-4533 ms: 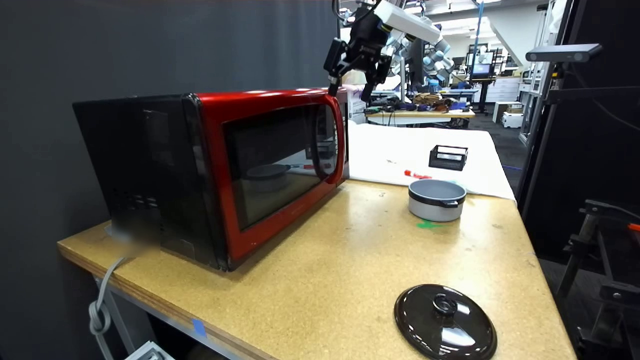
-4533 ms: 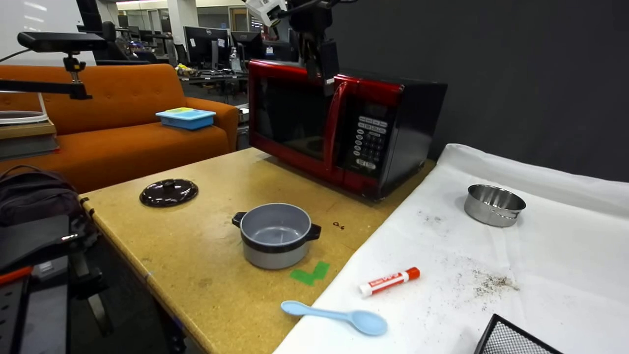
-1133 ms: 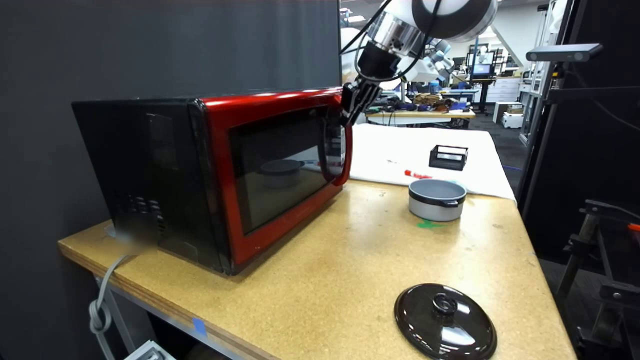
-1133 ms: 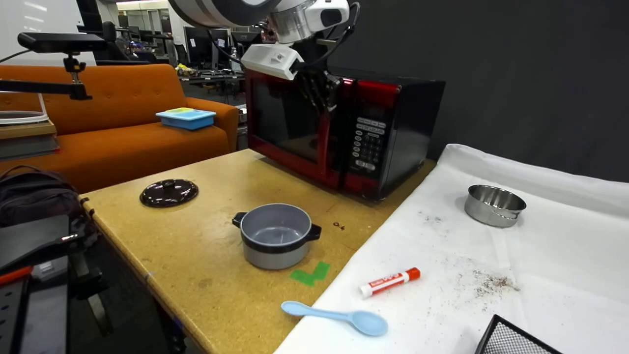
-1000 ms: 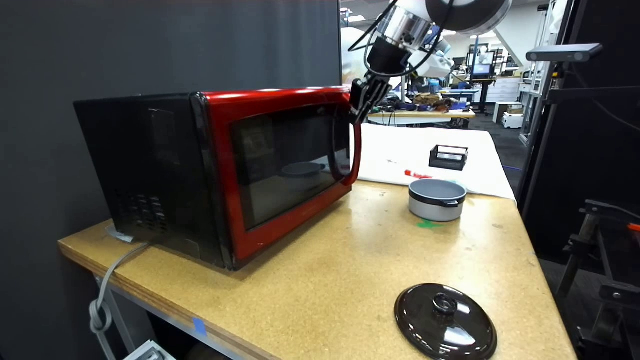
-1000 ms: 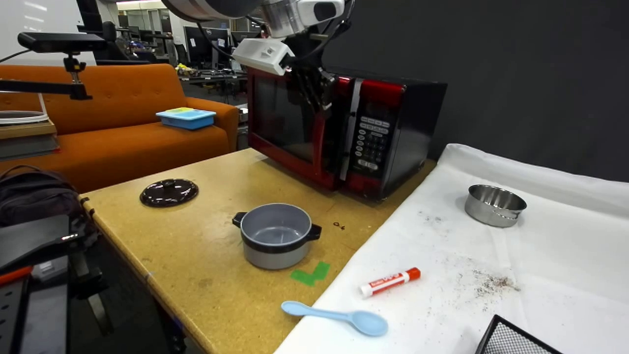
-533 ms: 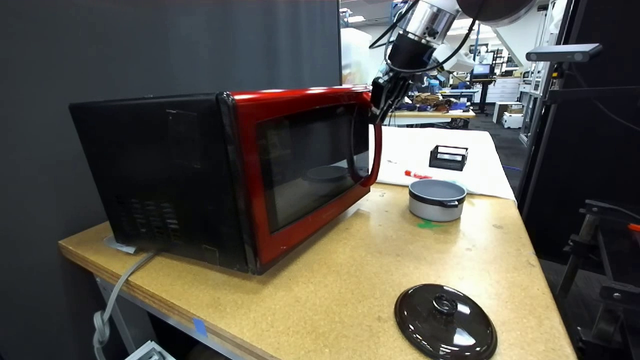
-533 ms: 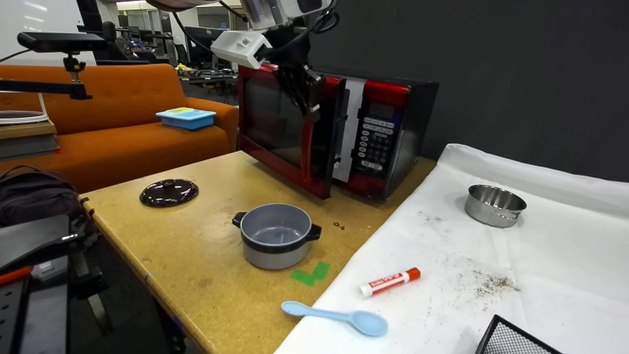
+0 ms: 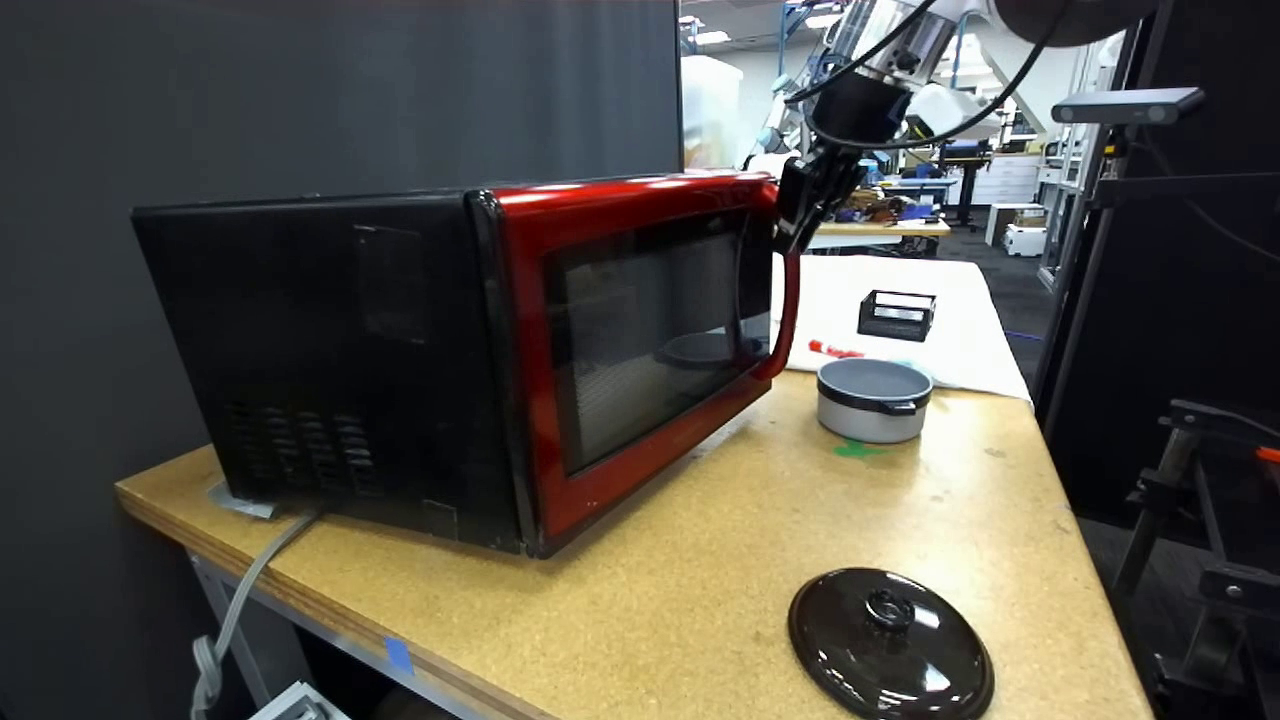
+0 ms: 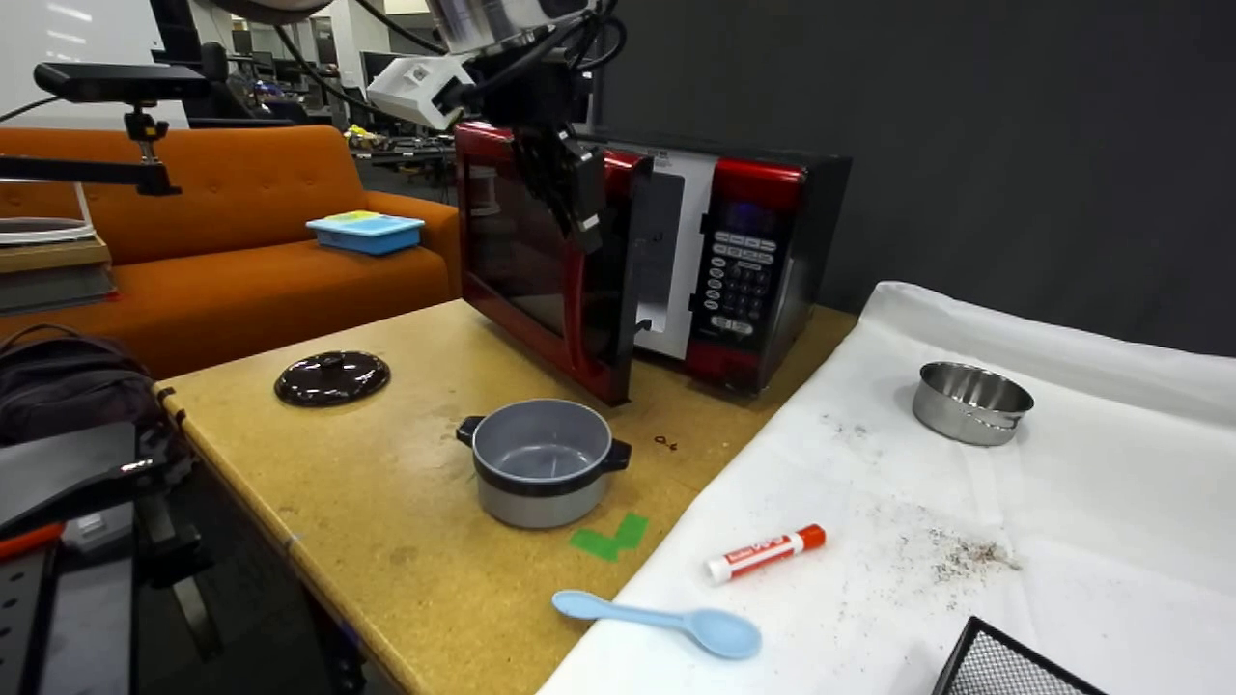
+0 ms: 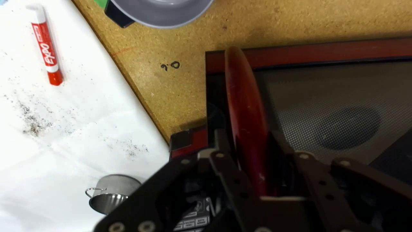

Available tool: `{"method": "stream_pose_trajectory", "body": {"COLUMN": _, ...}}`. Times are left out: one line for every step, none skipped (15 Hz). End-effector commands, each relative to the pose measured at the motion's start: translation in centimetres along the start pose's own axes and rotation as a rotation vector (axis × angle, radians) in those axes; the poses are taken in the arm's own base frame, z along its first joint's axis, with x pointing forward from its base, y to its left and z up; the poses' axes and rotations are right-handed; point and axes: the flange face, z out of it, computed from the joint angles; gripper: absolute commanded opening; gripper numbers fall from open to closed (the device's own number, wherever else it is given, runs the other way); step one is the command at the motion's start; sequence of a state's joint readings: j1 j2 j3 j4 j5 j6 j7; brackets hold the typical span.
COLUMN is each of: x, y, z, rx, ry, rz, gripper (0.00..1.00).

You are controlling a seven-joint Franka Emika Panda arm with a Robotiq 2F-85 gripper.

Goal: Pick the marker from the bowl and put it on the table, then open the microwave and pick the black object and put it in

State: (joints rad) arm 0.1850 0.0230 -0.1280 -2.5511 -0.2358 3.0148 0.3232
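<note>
In an exterior view, only a corner of the black object shows, nearest and to the right, on the white sheet. It looks like mesh, so I guess it is light and stiff; one top edge looks good to pinch. A blue spoon lies near it to the left, partly on the sheet. Just past that, the red and white marker lies on the sheet, out of the bowl. The marker should be light, hard and smooth, and it may roll; its middle is the spot to hold. The bowl sits past it to the left, on the tan table. A steel cup is farther to the right. A dark lid is farther to the left; it may be slippery and might break.

Farther still is the microwave, with its red door partly open. The door seems stiff and shiny, and a hard tug could drag the whole microwave. Its long handle is the place to hold. In the wrist view, the jaws stand on both sides of the handle, but it is dark there, so I cannot tell if the gripper squeezes it.

I count one black object, one spoon, one marker, one bowl, one cup, one lid, one microwave and one gripper.
</note>
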Motion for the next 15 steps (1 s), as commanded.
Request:
{"method": "stream_pose_trajectory", "body": {"x": -1.9, "y": 0.8, "z": -0.3, "rx": -0.020, "ry": -0.060, "rz": -0.009, "gripper": 0.67}}
{"method": "stream_pose_trajectory", "body": {"x": -2.3, "y": 1.0, "z": -0.2, "rx": -0.022, "ry": -0.077, "rz": -0.012, "gripper": 0.73}}
{"method": "stream_pose_trajectory", "body": {"x": -2.7, "y": 1.1, "z": -0.2, "rx": -0.025, "ry": -0.091, "rz": -0.014, "gripper": 0.82}}
{"method": "stream_pose_trajectory", "body": {"x": -2.9, "y": 1.1, "z": -0.2, "rx": -0.023, "ry": -0.104, "rz": -0.018, "gripper": 0.89}}
{"method": "stream_pose_trajectory", "body": {"x": -3.1, "y": 1.3, "z": -0.2, "rx": -0.026, "ry": -0.120, "rz": -0.022, "gripper": 0.95}}
{"method": "stream_pose_trajectory", "body": {"x": -3.3, "y": 1.5, "z": -0.3, "rx": -0.023, "ry": -0.146, "rz": -0.037, "gripper": 1.00}}
{"method": "stream_pose_trajectory", "body": {"x": -3.3, "y": 1.6, "z": -0.5, "rx": -0.019, "ry": -0.170, "rz": -0.053, "gripper": 1.00}}
{"method": "stream_pose_trajectory", "body": {"x": -3.5, "y": 1.8, "z": -0.7, "rx": -0.003, "ry": -0.207, "rz": -0.078, "gripper": 1.00}}
{"method": "stream_pose_trajectory", "body": {"x": -3.6, "y": 2.1, "z": -1.0, "rx": 0.019, "ry": -0.243, "rz": -0.103, "gripper": 1.00}}
{"method": "stream_pose_trajectory", "body": {"x": -3.6, "y": 2.9, "z": -1.7, "rx": 0.044, "ry": -0.295, "rz": -0.124, "gripper": 1.00}}
{"method": "stream_pose_trajectory", "body": {"x": -3.4, "y": 4.1, "z": -2.2, "rx": 0.041, "ry": -0.337, "rz": -0.125, "gripper": 1.00}}
{"method": "stream_pose_trajectory", "body": {"x": -3.1, "y": 5.9, "z": -3.0, "rx": 0.018, "ry": -0.371, "rz": -0.103, "gripper": 1.00}}
{"method": "stream_pose_trajectory", "body": {"x": -2.6, "y": 7.4, "z": -3.8, "rx": 0.010, "ry": -0.396, "rz": -0.085, "gripper": 1.00}}
{"method": "stream_pose_trajectory", "body": {"x": -1.8, "y": 9.2, "z": -4.6, "rx": -0.012, "ry": -0.408, "rz": -0.052, "gripper": 1.00}}
{"method": "stream_pose_trajectory", "body": {"x": -0.9, "y": 10.6, "z": -5.4, "rx": -0.019, "ry": -0.419, "rz": -0.024, "gripper": 1.00}}
